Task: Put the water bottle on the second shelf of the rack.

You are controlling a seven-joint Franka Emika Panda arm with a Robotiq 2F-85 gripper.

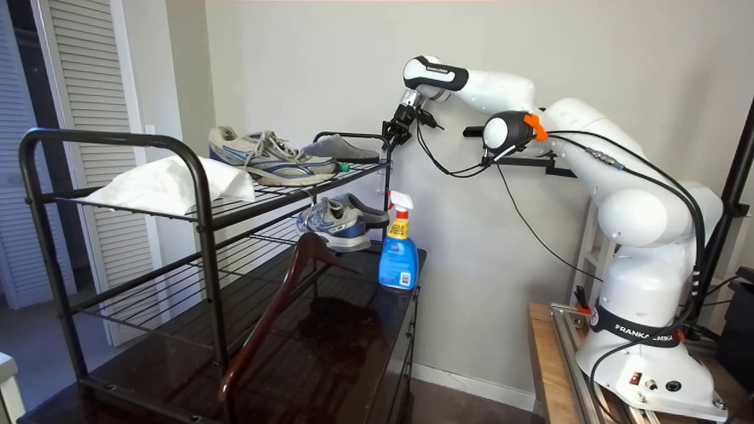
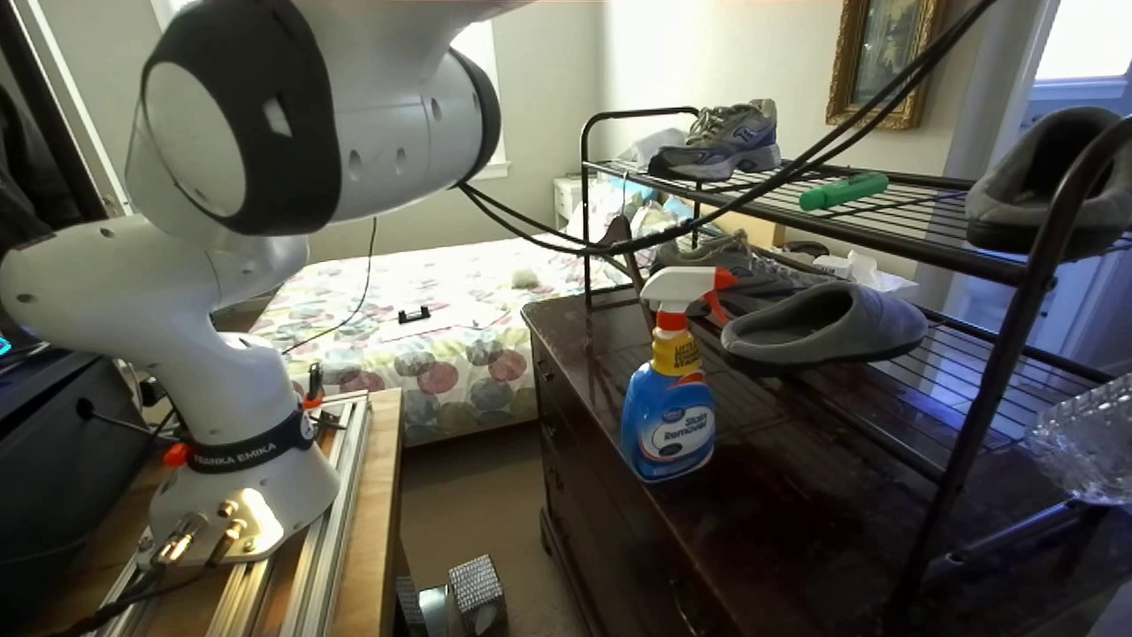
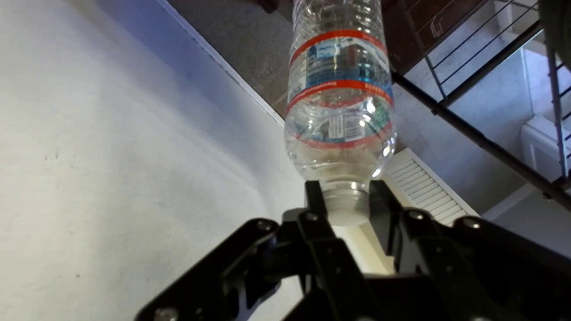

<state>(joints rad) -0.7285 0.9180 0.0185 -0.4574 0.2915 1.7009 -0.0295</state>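
Observation:
The clear water bottle (image 3: 341, 84) has a blue and red label band. My gripper (image 3: 343, 191) is shut on its neck and cap in the wrist view, and the body extends away from the fingers. In an exterior view my gripper (image 1: 396, 132) is beside the top of the rack's far end, near the wall; the bottle is hard to make out there. Part of the bottle (image 2: 1083, 442) shows at the right edge of an exterior view, beside the end post. The black rack (image 1: 213, 282) stands on a dresser. Its second shelf (image 1: 135, 281) also shows here (image 2: 871, 431).
A sneaker (image 1: 339, 224) and a grey slipper (image 2: 822, 327) lie on the second shelf. The top tier holds a sneaker (image 1: 271, 156), a slipper (image 2: 1048, 181), a green marker (image 2: 845, 190) and a white bag (image 1: 159, 185). A blue spray bottle (image 1: 399, 262) stands on the dresser; a hanger (image 1: 277, 300) leans nearby.

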